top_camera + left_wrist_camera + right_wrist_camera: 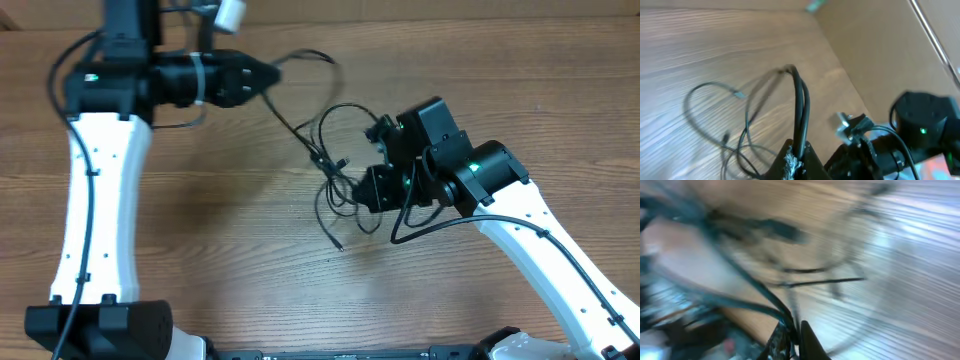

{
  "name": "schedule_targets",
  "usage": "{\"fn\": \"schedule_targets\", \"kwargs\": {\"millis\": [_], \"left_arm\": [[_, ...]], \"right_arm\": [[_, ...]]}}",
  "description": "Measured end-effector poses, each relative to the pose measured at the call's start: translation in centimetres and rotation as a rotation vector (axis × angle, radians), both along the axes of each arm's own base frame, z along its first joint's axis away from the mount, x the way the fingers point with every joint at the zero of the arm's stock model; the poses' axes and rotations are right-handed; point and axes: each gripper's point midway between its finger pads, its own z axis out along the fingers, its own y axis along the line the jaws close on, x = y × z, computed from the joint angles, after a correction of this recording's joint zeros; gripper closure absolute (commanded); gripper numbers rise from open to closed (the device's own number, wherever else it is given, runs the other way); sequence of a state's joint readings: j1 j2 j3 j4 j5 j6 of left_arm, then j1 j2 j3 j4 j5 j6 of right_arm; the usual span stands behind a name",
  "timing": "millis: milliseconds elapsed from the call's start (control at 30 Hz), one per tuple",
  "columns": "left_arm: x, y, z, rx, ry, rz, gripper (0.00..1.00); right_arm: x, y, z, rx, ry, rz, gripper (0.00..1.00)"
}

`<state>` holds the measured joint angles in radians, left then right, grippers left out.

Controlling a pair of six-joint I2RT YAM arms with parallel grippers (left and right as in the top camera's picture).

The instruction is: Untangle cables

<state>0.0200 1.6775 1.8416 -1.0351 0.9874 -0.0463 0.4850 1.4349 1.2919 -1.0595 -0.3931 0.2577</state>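
The thin black cables with small plug ends [335, 165] are held up in loose loops above the light brown wood-grain table [220, 220], near its middle, between the two grippers. One plug end [338, 245] is seen hanging free above the wood below the loops.

From overhead, the black left gripper [272, 72] is seen at the upper left, pointing right, with a strand stretched from its tip down to the loops and another arched away above. The black right gripper [365, 188] is set against the right side of the tangle.

Only in the left wrist view is the grasp made plain: the left gripper [796, 159] is closed on two cords, which rise together and bend over [800, 100], while slack loops [715, 115] hang above the table beyond. The right arm's black wrist with a green light [922, 125] is also shown there.

The right wrist view is heavily blurred; the right gripper [794, 337] is seen with fingers pressed together on dark cords [755, 297].
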Motion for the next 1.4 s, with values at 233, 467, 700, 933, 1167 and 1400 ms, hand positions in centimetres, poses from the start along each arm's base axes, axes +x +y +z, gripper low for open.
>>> {"fn": "schedule_targets", "kwargs": {"millis": [233,467,700,933,1167,1400], "left_arm": [[0.7,6.7,-1.4,0.029,0.087,0.182,0.96],[0.1,8.6,-2.6,0.068,0.136,0.226,0.96],[-1.1,4.5,-0.2,-0.036,0.015,0.023,0.96],[-2.8,-0.5,3.9,-0.195,-0.184,-0.228,0.96],[-3.8,-3.4,3.9,-0.194,-0.181,-0.301,0.96],[-3.5,-5.0,3.4,-0.038,-0.18,-0.243,0.96]], "right_arm": [[2.2,-6.9,-2.1,-0.352,-0.067,-0.279,0.96],[5.7,-10.5,-1.2,-0.383,-0.14,-0.62,0.96],[7.0,-1.3,2.1,0.016,-0.235,-0.194,0.76],[2.8,4.0,3.8,0.196,-0.248,0.161,0.69],[1.1,6.2,4.0,0.198,-0.31,0.307,0.66],[2.8,5.0,3.0,0.087,-0.357,0.242,0.66]]}}
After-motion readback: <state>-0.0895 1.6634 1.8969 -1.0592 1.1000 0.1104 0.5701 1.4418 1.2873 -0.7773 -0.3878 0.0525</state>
